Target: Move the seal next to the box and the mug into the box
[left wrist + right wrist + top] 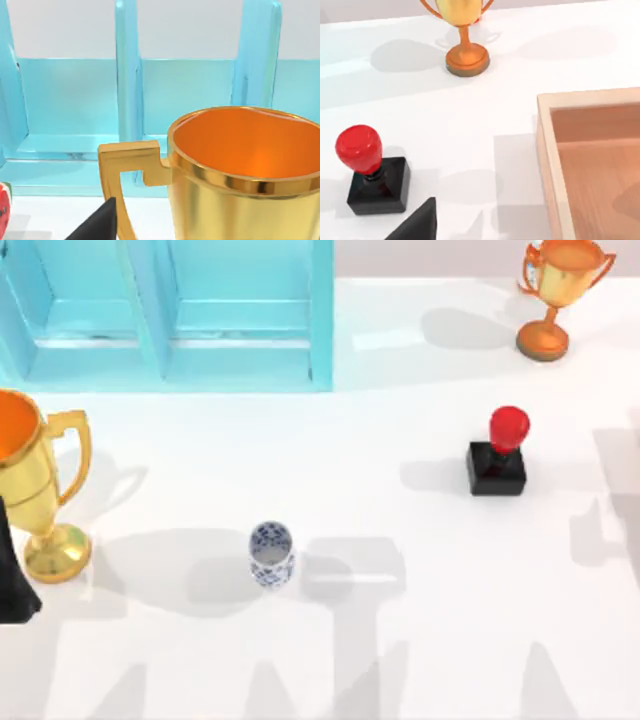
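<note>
1. Mug stands upright on the white surface, nearest the front edge, left of centre in the top view. Nothing touches it.
2. Left arm's dark body sits at the top view's far left edge, just beside the base of a gold trophy. Its gripper state: cannot tell.
3. Left wrist view: same trophy's cup and handle close up, orange inside; a black gripper part at the frame's lower edge; blue rack behind.
4. Seal stands upright right of centre, well apart from the mug; red knob on black square base.
5. Right wrist view: seal sits near a black gripper part; apart from a wooden box, bare surface between them. Right gripper state: cannot tell.
6. Box interior shows bare wood.
7. Blue rack with upright dividers lies at the far left of the surface.
8. Second trophy, orange base, stands at the far right corner; it is beyond the seal in the right wrist view.
</note>
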Robot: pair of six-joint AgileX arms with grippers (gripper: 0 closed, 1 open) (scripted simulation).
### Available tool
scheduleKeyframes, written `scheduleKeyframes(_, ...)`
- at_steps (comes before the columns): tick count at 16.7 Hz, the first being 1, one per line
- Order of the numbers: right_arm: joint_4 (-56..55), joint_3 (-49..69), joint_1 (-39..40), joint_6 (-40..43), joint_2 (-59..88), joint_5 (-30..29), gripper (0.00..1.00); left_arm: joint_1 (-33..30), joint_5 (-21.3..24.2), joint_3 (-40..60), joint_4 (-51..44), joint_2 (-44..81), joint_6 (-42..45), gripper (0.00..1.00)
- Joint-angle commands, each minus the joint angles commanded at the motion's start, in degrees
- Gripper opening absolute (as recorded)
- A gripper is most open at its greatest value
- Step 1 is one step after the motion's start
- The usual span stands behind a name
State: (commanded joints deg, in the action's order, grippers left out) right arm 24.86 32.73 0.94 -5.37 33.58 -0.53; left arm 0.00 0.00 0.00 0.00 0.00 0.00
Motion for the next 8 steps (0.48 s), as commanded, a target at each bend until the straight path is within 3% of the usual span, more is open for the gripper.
scheduleKeyframes(8,30.0,44.5,5.5,-6.8,46.4,-0.2,1.0,0.0,0.0,0.0,0.0,0.0,0.0,1.0)
